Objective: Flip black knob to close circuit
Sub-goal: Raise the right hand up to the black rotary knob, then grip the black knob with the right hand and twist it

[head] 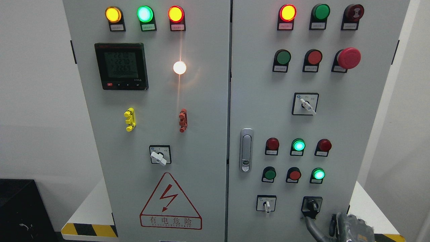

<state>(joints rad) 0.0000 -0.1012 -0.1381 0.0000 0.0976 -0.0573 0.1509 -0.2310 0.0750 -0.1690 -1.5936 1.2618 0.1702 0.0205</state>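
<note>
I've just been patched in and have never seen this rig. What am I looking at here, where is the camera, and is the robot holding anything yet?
This single picture comes from the camera on the robot's head, facing a grey electrical cabinet with two doors. The left door carries three lit lamps along the top, a digital meter, a bright white lamp, a white-handled selector switch and a red warning triangle. The right door has rows of lamps and push buttons, a big red mushroom button, a door latch and more switches. The one that matters is the black knob at the lower right of that door. Just below and right of it, the right robot hand comes up from the bottom edge; one grey finger reaches up to just below the knob, but whether it touches is unclear. It holds nothing. The left robot hand is out of view.
</note>
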